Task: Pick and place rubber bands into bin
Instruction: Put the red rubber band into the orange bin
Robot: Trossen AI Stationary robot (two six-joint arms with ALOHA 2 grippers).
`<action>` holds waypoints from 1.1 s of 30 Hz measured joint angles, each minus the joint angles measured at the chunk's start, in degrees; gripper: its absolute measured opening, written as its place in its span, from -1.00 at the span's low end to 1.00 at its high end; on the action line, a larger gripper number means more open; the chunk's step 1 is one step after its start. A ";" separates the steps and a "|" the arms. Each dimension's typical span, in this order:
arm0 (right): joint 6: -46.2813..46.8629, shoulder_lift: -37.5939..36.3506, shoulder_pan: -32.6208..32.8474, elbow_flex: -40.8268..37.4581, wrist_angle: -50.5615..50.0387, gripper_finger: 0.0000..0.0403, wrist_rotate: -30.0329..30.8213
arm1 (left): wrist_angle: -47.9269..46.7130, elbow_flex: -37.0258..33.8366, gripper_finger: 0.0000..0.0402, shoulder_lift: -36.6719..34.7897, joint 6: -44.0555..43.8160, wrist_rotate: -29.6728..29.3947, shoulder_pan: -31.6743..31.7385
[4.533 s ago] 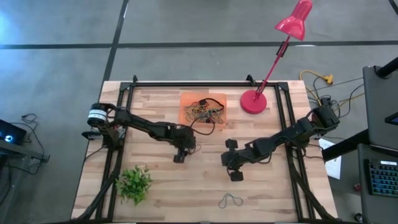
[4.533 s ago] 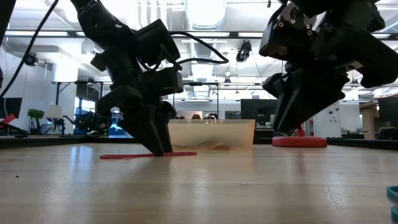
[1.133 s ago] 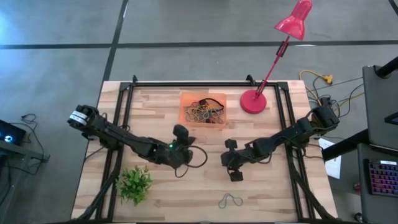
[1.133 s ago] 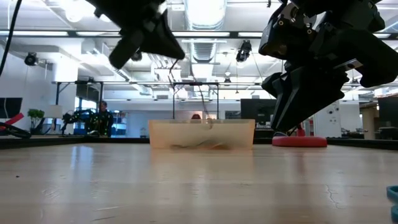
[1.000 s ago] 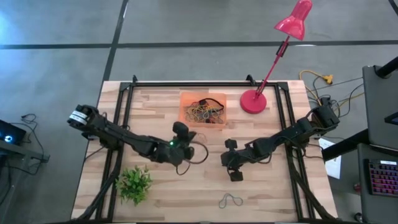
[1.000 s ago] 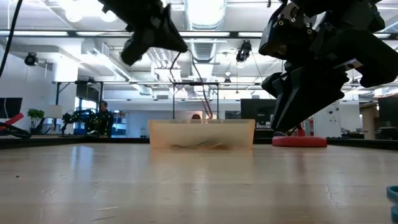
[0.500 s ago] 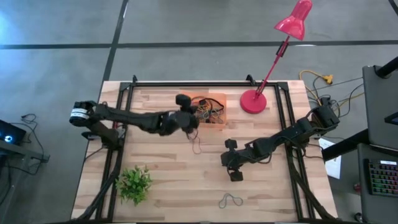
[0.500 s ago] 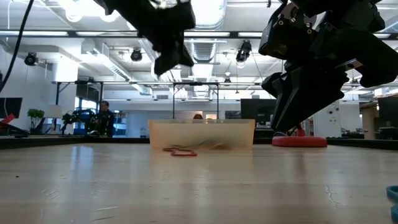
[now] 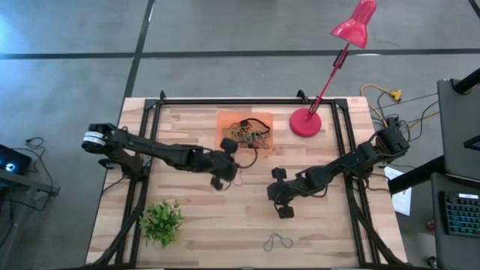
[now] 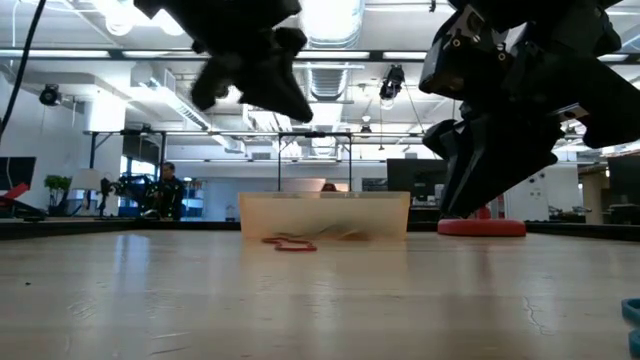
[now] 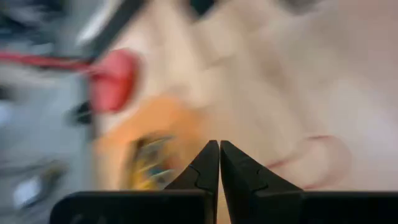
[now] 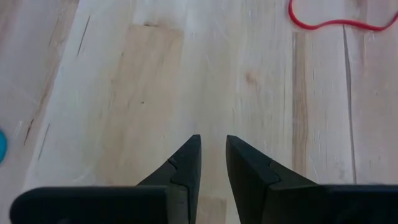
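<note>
Rubber bands (image 9: 247, 135) lying in bin (image 9: 225, 120); one red band (image 9: 235, 180) lying outside, near side. Left gripper (image 9: 219, 181) hovering there, fingers pressed together, empty; regrasp needed.

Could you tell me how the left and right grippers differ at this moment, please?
The left gripper is beside the bin, near a red rubber band on the table; the right gripper hangs mid-table, farther from the bin. The left's fingers are pressed shut; the right's fingers stand slightly apart. Neither holds anything.
</note>
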 joint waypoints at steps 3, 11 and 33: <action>-0.02 0.02 0.00 -0.19 -0.02 -0.69 0.11 | -3.36 0.00 -1.00 1.61 -2.54 8.11 -0.24; -0.02 0.02 0.02 -0.19 0.28 -0.69 1.38 | -2.00 0.02 -1.00 10.69 -4.03 9.38 0.37; 0.42 0.02 0.07 -0.26 0.79 -0.69 1.40 | 1.12 2.25 -1.00 21.70 -5.20 -7.88 2.08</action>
